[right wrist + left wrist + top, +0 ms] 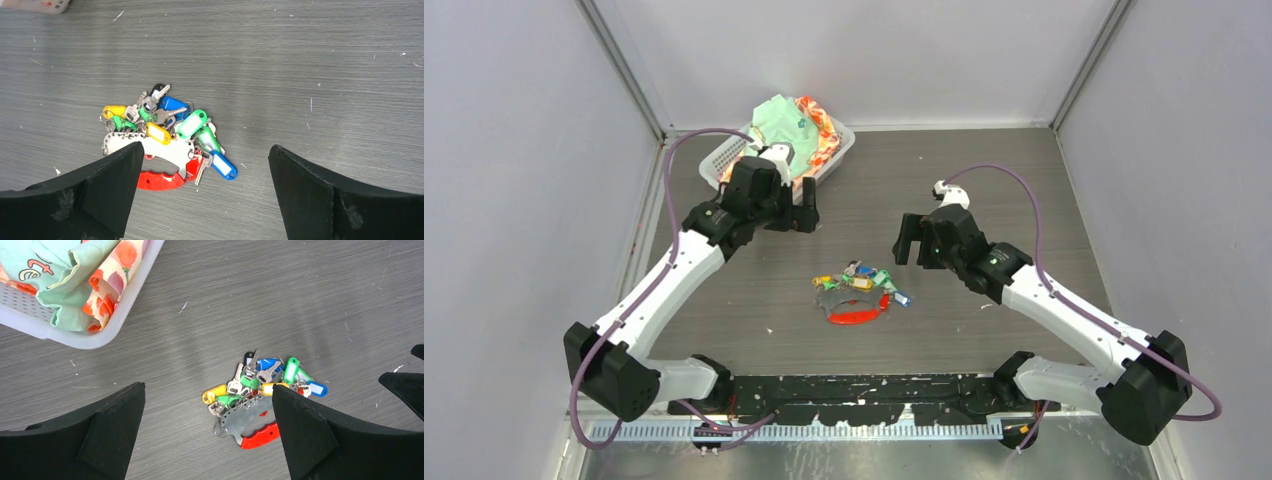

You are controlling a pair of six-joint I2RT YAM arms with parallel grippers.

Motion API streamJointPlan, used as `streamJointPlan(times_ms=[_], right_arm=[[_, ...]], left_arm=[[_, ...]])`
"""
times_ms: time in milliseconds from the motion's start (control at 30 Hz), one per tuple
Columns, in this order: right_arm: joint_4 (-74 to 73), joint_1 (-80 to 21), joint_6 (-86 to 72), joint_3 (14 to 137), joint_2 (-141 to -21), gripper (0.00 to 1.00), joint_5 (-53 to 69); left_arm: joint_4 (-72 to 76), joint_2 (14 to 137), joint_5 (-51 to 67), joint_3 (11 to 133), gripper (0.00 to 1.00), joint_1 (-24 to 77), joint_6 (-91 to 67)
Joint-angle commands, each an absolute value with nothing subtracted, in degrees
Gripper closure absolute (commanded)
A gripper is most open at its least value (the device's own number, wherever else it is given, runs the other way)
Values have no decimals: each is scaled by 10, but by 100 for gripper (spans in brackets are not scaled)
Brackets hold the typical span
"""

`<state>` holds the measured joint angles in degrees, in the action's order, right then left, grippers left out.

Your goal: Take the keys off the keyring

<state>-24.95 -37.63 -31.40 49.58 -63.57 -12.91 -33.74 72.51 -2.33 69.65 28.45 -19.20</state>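
Step in hand, by the look of it: approach, pre-grasp. Nothing is picked up yet.

The keys [170,120] lie in one heap mid tabletop [984,180], between the two arms, with green, blue and yellow tags mixed together. The keyring [220,430] lies at the near edge of the heap, with the grey fob [160,147] and red strip [160,181] attached. All keys appear to be on the ring; none lies apart.

The left end effector [792,218] is off the tabletop, left of and beyond the heap, with jaws spread wide and nothing in them. The right end effector [916,245] is off the tabletop to the right of the heap, also wide open and empty. Both wrist views frame the heap between the fingers. Neither end effector touches it.

A basket [834,150] with cloth [779,115] sits at the far left, well apart from the keys.

The next move likely needs one end effector to come down and pin or grip the fob or red strip to anchor the ring. The other should then take a single tagged key at the heap's edge. The blue-tagged one on the right side sticks out most. The heap is tangled and the ring is thin, so a clean single-key grasp looks hard. The ring's split is too small to make out.
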Motion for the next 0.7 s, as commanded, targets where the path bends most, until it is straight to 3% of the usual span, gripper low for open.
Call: streamJointPlan(times_ms=[0,233,667], right_arm=[[-244,-373,-319,498,-647,0,-122],[-243,-373,-316,499,-674,1,-106],[-223,-394,-309,515,-798,20,-31]], left_arm=[[-332,704,-35,691,0,283,-190],[-305,674,13,635,0,283,-220],[-216,650,119,462,0,312,-351]])
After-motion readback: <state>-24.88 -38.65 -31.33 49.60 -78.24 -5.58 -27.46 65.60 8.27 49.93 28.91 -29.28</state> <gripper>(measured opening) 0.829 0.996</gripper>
